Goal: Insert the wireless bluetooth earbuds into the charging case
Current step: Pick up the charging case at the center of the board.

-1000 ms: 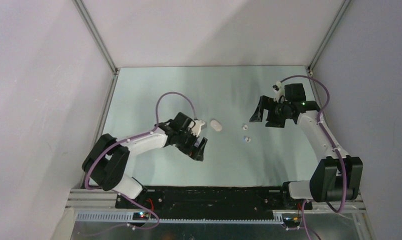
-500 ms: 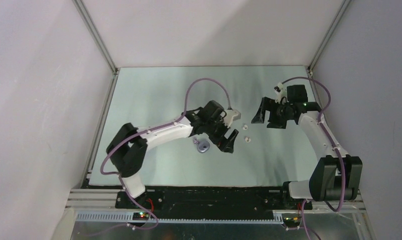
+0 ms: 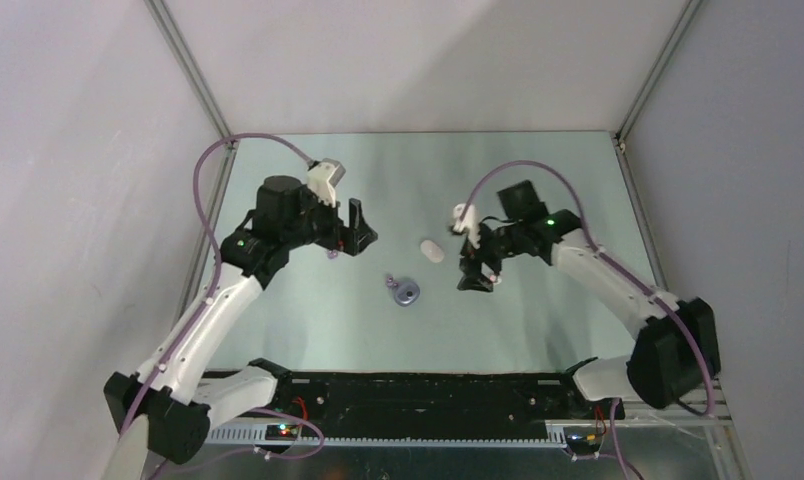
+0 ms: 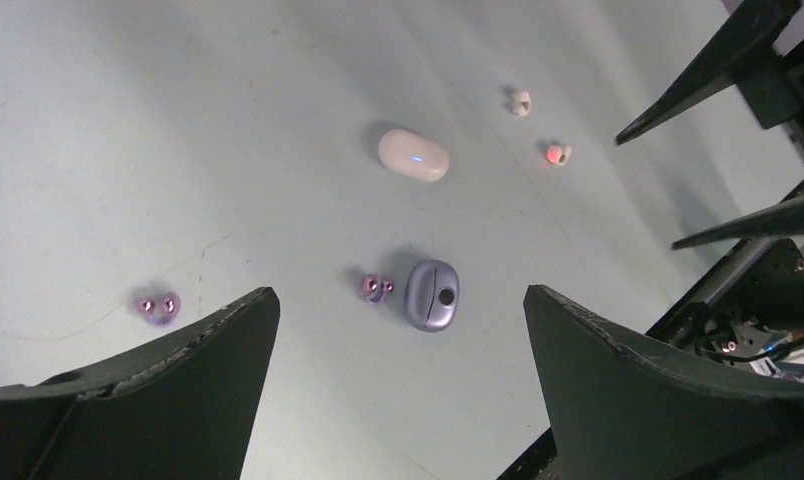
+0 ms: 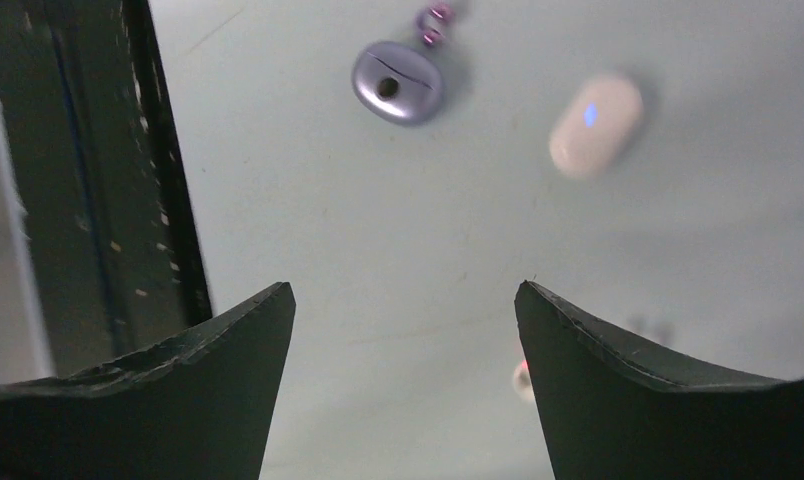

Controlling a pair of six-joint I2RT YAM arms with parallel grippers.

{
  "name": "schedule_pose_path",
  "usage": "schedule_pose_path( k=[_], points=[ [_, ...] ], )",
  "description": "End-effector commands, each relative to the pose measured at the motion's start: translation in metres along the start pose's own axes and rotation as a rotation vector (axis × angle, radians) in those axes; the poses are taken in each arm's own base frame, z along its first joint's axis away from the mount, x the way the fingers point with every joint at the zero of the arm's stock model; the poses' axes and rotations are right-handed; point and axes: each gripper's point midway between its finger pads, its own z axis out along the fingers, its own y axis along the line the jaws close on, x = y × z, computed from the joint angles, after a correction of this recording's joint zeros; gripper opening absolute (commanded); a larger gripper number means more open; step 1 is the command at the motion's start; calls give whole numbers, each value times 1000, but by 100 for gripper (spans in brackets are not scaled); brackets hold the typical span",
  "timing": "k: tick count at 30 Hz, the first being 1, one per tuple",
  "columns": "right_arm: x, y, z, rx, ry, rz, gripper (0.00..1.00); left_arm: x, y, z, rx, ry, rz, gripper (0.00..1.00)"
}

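- The right claw hangs above the table with its jaws spread wide and nothing between them.
- Just inside its finger on the right of the wrist view lies a white earbud with a faint red glow. The finger half hides it, and I cannot tell whether the two touch.
- Further ahead of this claw, on the same side, the charging case rests on the table. Its lid is shut, a small blue light shows on the shell, and no bud sits in it.
- Ahead and toward the other finger sits a lilac case, also closed, with a purple bud loose just beside it.
- The left claw is well apart from the right one, opened as far as it goes and holding nothing.
- Just past its finger on the left of the wrist view, a second purple bud lies alone.
- Straight ahead of the left claw come the lilac case and its bud, then the charging case beyond them.
- Farthest from the left claw lies the second earbud, near the first. Both are loose on the table beside the right claw's fingers.
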Motion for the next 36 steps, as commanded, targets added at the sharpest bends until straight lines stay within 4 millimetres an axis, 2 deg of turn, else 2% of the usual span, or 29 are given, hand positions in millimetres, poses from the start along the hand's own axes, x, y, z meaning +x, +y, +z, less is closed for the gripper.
schedule_pose_path(
  k=[1,2,3,4,6,7,10,15,20,23,25,30,36],
  points=[
    [-12,-8,56,-119,29,-474,84,45,40,-14,-128,97,-100,100],
    [-3,-5,74,-168,59,-510,83,48,39,-16,-104,100,-153,100],
    [-3,-3,81,-192,71,-532,81,55,54,-21,-133,97,-225,100],
    [7,1,96,-239,101,-566,80,57,50,-22,-95,91,-306,100],
    [14,2,113,-283,144,-602,78,58,64,-29,-109,39,-428,100],
    [11,-1,117,-279,148,-616,78,57,76,-34,-139,1,-458,100],
    [12,-8,134,-285,162,-629,79,56,92,-47,-207,-53,-467,100],
    [15,-12,148,-300,183,-619,80,59,96,-55,-228,-73,-488,100],
    [15,-6,168,-312,169,-591,81,63,100,-57,-235,-81,-511,100],
    [20,3,175,-350,182,-580,80,59,107,-60,-254,-106,-516,100],
    [22,6,179,-362,186,-584,78,55,115,-64,-278,-129,-531,100],
    [25,10,184,-373,191,-564,75,47,117,-67,-271,-151,-512,99],
    [33,20,182,-409,219,-539,63,50,116,-66,-265,-144,-514,99]
  ],
)
